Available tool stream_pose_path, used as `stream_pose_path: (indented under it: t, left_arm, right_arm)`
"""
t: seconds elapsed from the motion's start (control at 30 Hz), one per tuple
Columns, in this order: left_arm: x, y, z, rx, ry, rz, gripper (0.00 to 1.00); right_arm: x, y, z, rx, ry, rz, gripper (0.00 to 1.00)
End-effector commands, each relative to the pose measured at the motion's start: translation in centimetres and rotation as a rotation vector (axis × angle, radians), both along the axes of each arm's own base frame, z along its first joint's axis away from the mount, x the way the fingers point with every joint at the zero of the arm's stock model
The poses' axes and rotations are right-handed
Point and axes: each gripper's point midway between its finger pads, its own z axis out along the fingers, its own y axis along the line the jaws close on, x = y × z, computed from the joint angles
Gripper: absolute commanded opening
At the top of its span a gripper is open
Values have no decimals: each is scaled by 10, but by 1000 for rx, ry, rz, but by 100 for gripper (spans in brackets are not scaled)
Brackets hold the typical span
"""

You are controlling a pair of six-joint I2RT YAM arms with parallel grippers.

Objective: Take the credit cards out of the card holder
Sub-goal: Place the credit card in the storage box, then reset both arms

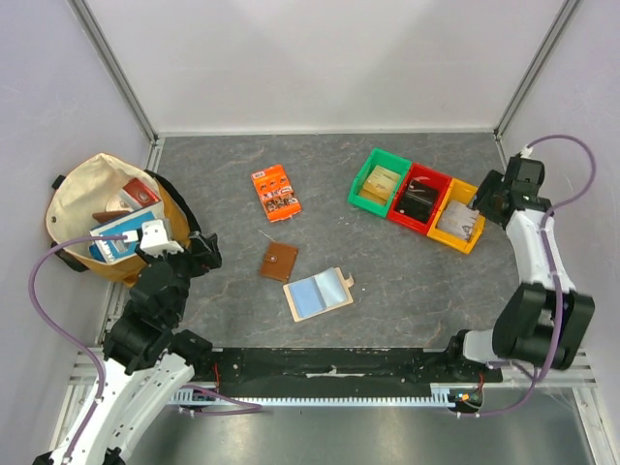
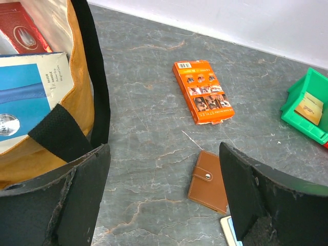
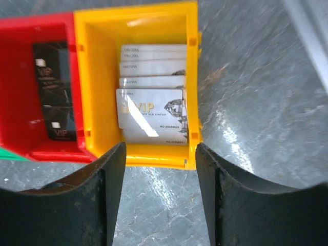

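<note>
**Cards in the bins, both grippers open**

On my far left a tan tote bag [image 1: 87, 189] sits against the left wall, with a blue box [image 2: 25, 97] and a red box [image 2: 20, 25] standing in it. My left gripper [image 2: 164, 154] hovers just beside the bag's near right side. Its fingers [image 2: 82, 200] are spread wide with nothing between them.

Right of that, an orange packet [image 1: 275, 193] lies flat toward the far side. Nearer me is the brown wallet [image 1: 279, 262], snapped shut. Just right of it and a little nearer lies the card holder [image 1: 318, 294]. It is opened flat with its pale blue lining up and the snap tab pointing right. I cannot tell whether any card is in it.

Further right, three bins sit touching in a slanted row: green bin [image 1: 363, 184], red bin [image 1: 433, 179], yellow bin [image 1: 461, 242]. The green one holds something beige. Black credit cards [image 3: 54, 92] lie in the red bin. A fanned stack of pale VIP cards [image 3: 152, 107] lies in the yellow bin.

My right gripper [image 3: 160, 148] hangs over the yellow bin's right side. Its fingers [image 3: 107, 200] are parted and nothing is held between them.
</note>
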Motion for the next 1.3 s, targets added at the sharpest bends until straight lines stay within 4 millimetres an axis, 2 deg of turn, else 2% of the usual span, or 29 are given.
stream_pose_path:
  t: [0.0, 0.1, 0.13, 0.23, 0.33, 0.43, 0.6, 0.73, 0.97, 1.1, 1.27]
  left_arm:
    - [0, 10, 6, 10, -26, 45, 92]
    - [-3, 13, 9, 1, -42, 56, 92]
    - [-4, 14, 10, -5, -49, 61, 93]
    - [-9, 18, 19, -36, -89, 75, 93]
    - [-19, 19, 39, -89, -163, 53, 93]
    - [-31, 24, 53, -126, -227, 48, 93]
    - [-55, 36, 61, -159, -345, 45, 93]
    - [-59, 38, 60, -179, -367, 45, 94]
    - [-55, 32, 55, -174, -361, 22, 94]
    - [-54, 35, 52, -174, -352, 42, 94]
    - [-53, 34, 51, -168, -349, 39, 94]
  right_arm:
    - [-9, -15, 86, -116, -219, -82, 69]
    - [-25, -4, 117, -112, -335, -69, 80]
    - [-33, 1, 137, -111, -409, -73, 84]
    - [-58, 12, 179, -131, -563, -65, 96]
    - [-86, 21, 215, -210, -678, -83, 98]
    - [-119, 25, 236, -291, -768, -113, 98]
    - [-168, 26, 236, -321, -933, -145, 98]
    - [-187, 19, 221, -349, -989, -173, 98]
    - [-197, 14, 207, -349, -1065, -206, 98]
    - [-193, 17, 198, -326, -1064, -202, 98]
    - [-192, 19, 198, -321, -1066, -192, 98]
